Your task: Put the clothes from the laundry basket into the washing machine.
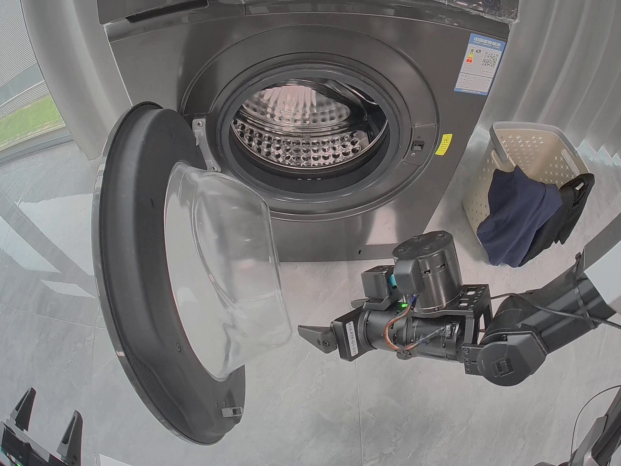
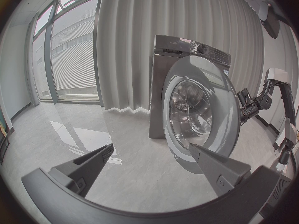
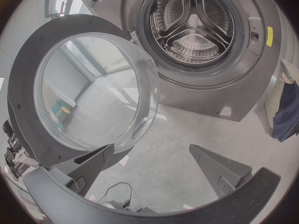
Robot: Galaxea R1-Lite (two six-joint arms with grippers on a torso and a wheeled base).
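Two garments: navy garment (image 1: 517, 218), black garment (image 1: 572, 202), draped over laundry basket (image 1: 540, 144) rim, right of head view. Likely soft, light, limp; pinch bunched fold at rim. Washing machine (image 1: 427, 92) door open. Right gripper (image 1: 315, 336) wide, empty, lower centre; left gripper (image 2: 151, 150) wide, empty.

**Around the work: curtain, window, floor**

You have a pale pleated fabric curtain (image 2: 130, 47) hanging from the ceiling down to the floor along the back of the room. Just beside it stands a tall dark-framed glass window (image 2: 71, 56). Below both you see a glossy grey stone-tile floor (image 1: 388, 415), which reflects bright patches of window light.
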